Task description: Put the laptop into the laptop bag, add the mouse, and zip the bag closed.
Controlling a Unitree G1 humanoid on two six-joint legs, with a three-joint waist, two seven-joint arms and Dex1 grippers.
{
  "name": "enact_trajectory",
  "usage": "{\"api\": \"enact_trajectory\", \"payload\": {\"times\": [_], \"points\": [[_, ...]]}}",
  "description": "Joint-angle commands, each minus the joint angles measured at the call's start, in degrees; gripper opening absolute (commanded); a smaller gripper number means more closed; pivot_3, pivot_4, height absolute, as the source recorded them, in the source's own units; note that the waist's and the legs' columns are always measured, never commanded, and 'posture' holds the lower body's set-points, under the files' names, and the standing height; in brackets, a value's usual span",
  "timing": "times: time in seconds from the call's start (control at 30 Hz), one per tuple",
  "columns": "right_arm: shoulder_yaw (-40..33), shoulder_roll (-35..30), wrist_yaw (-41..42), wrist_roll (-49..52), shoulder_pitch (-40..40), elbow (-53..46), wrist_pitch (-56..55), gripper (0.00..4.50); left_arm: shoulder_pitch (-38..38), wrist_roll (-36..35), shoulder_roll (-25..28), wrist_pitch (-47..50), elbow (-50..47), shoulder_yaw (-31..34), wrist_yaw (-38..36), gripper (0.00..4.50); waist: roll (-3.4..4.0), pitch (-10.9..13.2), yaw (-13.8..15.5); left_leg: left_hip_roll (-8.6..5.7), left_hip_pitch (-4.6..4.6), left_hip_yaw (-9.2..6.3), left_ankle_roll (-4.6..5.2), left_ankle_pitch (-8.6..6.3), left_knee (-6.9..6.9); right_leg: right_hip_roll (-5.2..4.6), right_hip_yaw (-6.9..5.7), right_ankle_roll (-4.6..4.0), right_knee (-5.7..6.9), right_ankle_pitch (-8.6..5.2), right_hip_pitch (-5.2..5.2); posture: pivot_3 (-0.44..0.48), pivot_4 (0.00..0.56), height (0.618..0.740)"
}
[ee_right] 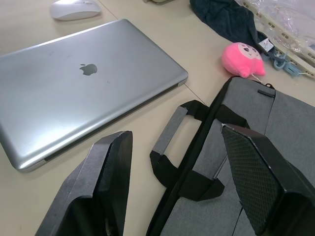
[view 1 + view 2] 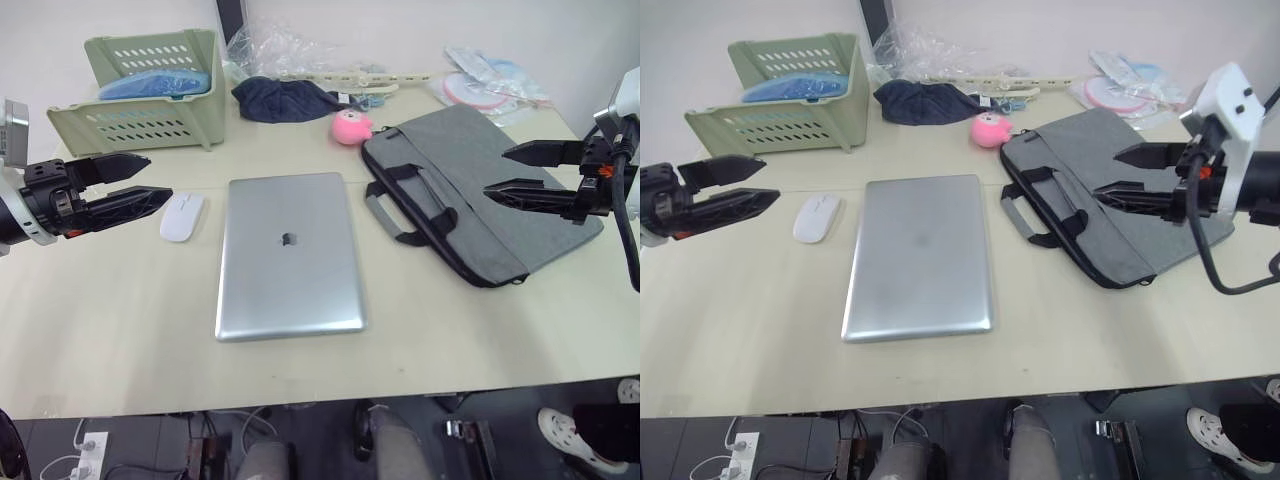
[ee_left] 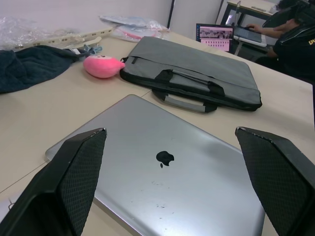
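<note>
above the counter point(image 2: 120, 330) both claws hang apart, empty: left claw point(image 2: 140, 180) at 9 o'clock by the small white oval mouse point(image 2: 182, 216), right claw point(image 2: 515, 170) over the flat grey fabric laptop bag point(image 2: 500, 190) at 3. between them lies the thin silver laptop point(image 2: 290, 255); its smooth lid could slip, or snag the bag's mouth.

Laptop bag point(image 2: 480, 190) far corner hidden behind right claw point(image 2: 512, 170); zipper state too small to tell.
</note>
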Motion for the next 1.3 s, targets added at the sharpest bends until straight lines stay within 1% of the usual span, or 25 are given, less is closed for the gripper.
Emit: {"api": "enact_trajectory", "payload": {"times": [0.03,0.17,0.23,0.33,0.5,0.53,0.57,0.6,0.63,0.7,0.73,0.77,0.93,1.13,1.3], "points": [[-2.7,0.0,-0.8,1.1,-0.5,-0.8,-0.1,3.18,-1.1,0.2,0.4,-0.9,0.2,0.5,-0.3,4.5,0.0,0.0,0.0,0.0,-0.01,0.0,0.0,0.0,0.01,0.0,0.0,0.0,0.0,0.0,0.0,0.0,0.15,0.74],[-2.8,0.6,-1.3,1.5,-0.3,-1.0,0.0,3.18,-0.1,0.3,0.7,-0.3,0.3,0.4,-0.4,4.5,0.0,0.0,0.0,0.0,0.0,0.0,0.0,0.0,0.01,0.0,-0.01,0.0,0.0,0.0,0.0,0.0,0.15,0.74],[-2.9,2.1,-2.3,2.6,-0.2,-1.7,0.8,3.18,1.8,0.5,1.0,1.1,0.9,0.0,-0.8,4.5,0.0,0.0,0.0,0.0,-0.01,0.0,0.0,0.0,0.0,0.0,-0.01,0.0,0.0,0.0,0.0,0.0,0.15,0.74],[-2.1,3.8,-3.2,3.4,0.2,-3.2,1.1,3.18,5.8,2.1,0.7,0.1,0.8,-1.1,-2.4,4.5,0.01,0.0,-0.1,0.0,0.02,0.03,0.0,0.0,-0.01,0.0,0.0,0.0,0.03,0.0,0.0,0.0,0.15,0.74],[-0.7,9.7,-8.8,4.4,-0.2,-5.8,2.8,3.18,7.5,1.2,-3.0,1.4,6.6,-1.8,-3.0,4.5,-0.02,0.0,0.0,0.0,0.01,0.03,0.0,0.0,0.04,0.0,0.01,0.0,0.09,0.0,-0.03,0.0,0.15,0.74],[-0.4,10.7,-9.8,4.4,-0.1,-6.3,3.0,2.67,7.6,1.3,-3.4,1.6,7.9,-2.0,-3.3,4.5,-0.02,0.0,0.0,0.0,0.02,0.03,0.0,0.0,0.04,0.0,0.01,0.0,0.09,0.0,-0.03,0.0,0.15,0.74],[-0.3,11.4,-10.5,4.4,0.0,-6.7,3.2,2.4,7.6,1.3,-3.7,1.7,8.7,-2.2,-3.5,4.5,-0.01,0.0,0.0,-0.01,0.02,0.04,0.0,0.0,0.04,0.0,0.01,0.0,0.11,0.0,-0.03,0.0,0.15,0.74],[0.3,13.3,-12.3,4.3,0.6,-7.5,3.5,1.98,7.7,2.3,-4.5,0.9,10.3,-3.3,-4.0,4.5,-0.01,0.0,0.0,-0.02,0.02,0.04,0.0,0.0,0.04,0.0,0.01,0.0,0.11,0.0,-0.04,0.0,0.15,0.74],[0.6,14.6,-13.5,4.3,1.0,-8.1,3.8,1.43,7.8,3.1,-5.0,0.3,11.4,-4.1,-4.4,4.5,-0.04,0.0,0.0,-0.02,0.03,0.04,0.01,0.0,0.04,0.0,-0.01,0.0,0.12,0.0,-0.04,0.0,0.15,0.74],[0.8,17.6,-16.8,4.5,2.3,-9.5,4.8,0.49,7.1,4.8,-6.2,-0.8,14.1,-6.0,-4.4,4.5,-0.06,0.0,0.0,-0.03,0.04,0.05,0.01,0.0,0.03,0.0,-0.02,0.0,0.14,0.0,-0.03,0.0,0.15,0.74],[0.8,18.7,-18.0,4.6,3.0,-10.3,5.3,0.04,7.0,6.8,-6.5,-2.2,14.9,-7.8,-4.2,4.5,-0.07,0.0,0.0,-0.03,0.05,0.05,0.01,0.0,0.03,0.0,-0.03,0.0,0.18,0.0,-0.03,0.0,0.15,0.74],[0.8,19.5,-18.9,4.7,3.6,-11.0,5.6,0.04,7.0,8.3,-6.6,-3.3,15.4,-9.1,-4.2,4.5,-0.07,0.0,0.0,-0.03,0.06,0.05,0.01,0.0,0.04,0.0,-0.03,0.0,0.21,0.0,-0.03,0.0,0.15,0.74],[1.4,23.8,-23.5,5.2,6.7,-14.3,7.1,0.04,4.2,9.5,-8.7,-2.7,18.1,-12.2,-5.3,4.5,-0.08,-0.1,0.0,-0.04,0.07,0.08,0.01,0.01,0.06,0.0,-0.03,0.0,0.26,0.0,-0.04,0.0,0.15,0.74],[1.6,28.1,-28.5,5.8,8.3,-16.3,8.9,0.04,-0.1,12.3,-11.5,-3.7,22.3,-14.5,-4.7,4.5,-0.13,-0.1,-0.2,-0.06,0.1,0.11,0.02,0.01,0.08,-0.01,-0.02,0.0,0.34,0.0,-0.04,0.0,0.15,0.74],[2.9,30.9,-31.0,5.7,9.8,-17.1,9.7,0.04,-1.3,13.4,-13.2,-3.6,22.8,-15.6,-4.5,4.5,-0.13,-0.1,-0.1,-0.06,0.13,0.12,0.03,0.02,0.1,-0.01,-0.01,0.0,0.38,0.0,-0.04,0.0,0.15,0.74]]}}
